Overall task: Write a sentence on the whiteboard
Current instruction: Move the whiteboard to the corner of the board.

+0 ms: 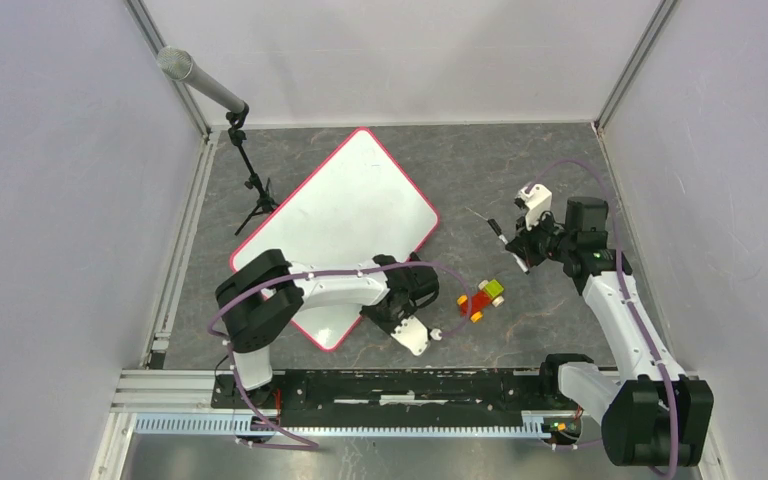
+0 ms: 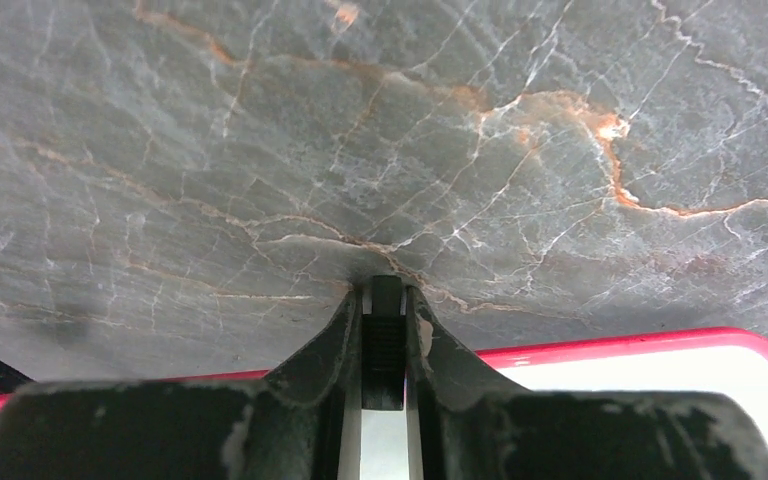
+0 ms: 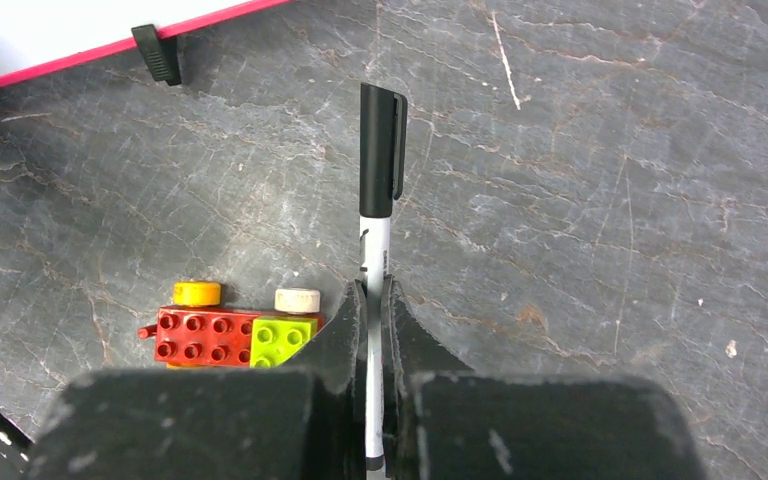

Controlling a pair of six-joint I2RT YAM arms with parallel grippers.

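Whiteboard (image 1: pixel 345 215) lies flat on counter (image 1: pixel 520 180), well left of right claw (image 3: pixel 372 292), which is clamped on capped marker (image 3: pixel 380 150). Left claw (image 2: pixel 384 292) is seen nearly together at its near rim; grip cannot be told.

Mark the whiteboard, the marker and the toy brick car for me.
whiteboard (image 1: pixel 345 210): top external view, middle of its bare white face.
marker (image 3: pixel 375 240): right wrist view, white barrel just below the black cap.
toy brick car (image 3: pixel 210 337): right wrist view, top of its red brick.
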